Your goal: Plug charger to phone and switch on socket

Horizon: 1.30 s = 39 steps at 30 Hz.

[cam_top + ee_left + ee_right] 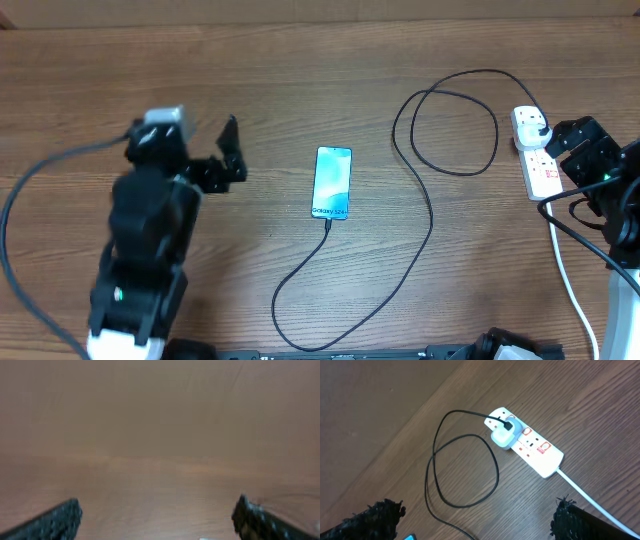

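The phone (331,183) lies flat mid-table with its light blue screen up. The thin black charger cable (428,215) meets the phone's near end, loops toward the front edge, then runs up and coils before its plug (537,125). The plug sits in the far end of the white power strip (541,170). In the right wrist view the plug (502,435) is seated in the strip (535,450), whose switches are red-marked. My left gripper (235,152) is open and empty left of the phone; the left wrist view (157,515) shows mostly bare wood and a plain brown surface beyond it. My right gripper (562,155) is open (477,515) beside the strip.
The strip's white cord (570,285) runs toward the front right past the right arm's base. The left arm's grey cable (30,200) curves along the left side. The table is brown wood.
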Available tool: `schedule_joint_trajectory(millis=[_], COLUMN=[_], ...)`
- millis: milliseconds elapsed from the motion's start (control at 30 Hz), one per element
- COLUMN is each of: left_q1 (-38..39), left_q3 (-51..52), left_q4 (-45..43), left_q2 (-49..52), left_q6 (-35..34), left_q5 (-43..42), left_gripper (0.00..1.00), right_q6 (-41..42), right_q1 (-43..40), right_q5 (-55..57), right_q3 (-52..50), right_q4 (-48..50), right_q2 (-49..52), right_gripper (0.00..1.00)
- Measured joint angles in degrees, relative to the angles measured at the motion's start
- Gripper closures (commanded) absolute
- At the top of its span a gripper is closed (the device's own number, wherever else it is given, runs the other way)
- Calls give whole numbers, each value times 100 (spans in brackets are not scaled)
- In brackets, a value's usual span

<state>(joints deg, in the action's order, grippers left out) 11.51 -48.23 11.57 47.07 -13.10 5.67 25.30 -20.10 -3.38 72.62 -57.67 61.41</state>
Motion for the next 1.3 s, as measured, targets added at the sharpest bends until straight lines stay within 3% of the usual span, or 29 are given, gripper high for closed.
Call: schedule_joint_trajectory(millis=[267,400,667,1067,1300], left_q1=[-660,-872,-1268,-1506,-1547], left_q3=[2673,3595,4586,4774,4774], left_q4=[-3832,-4411,-4409,-2535,-1517], left_q2=[-1869,-2516,-3497,-4531,-4623], left_q6=[0,0,0,28,846], left_q5=[-723,-807,-883,-964,-1569], left_gripper=[0,0,0,0,0], right_q6=[0,0,0,0,-2], right_q1=[0,0,0,0,-2], right_q5=[2,0,0,0,0], right_q3=[0,0,0,0,0], right_q4=[-2,0,0,2,-2], right_q2=[7,7,7,7,7], right_gripper=[0,0,0,0,0])
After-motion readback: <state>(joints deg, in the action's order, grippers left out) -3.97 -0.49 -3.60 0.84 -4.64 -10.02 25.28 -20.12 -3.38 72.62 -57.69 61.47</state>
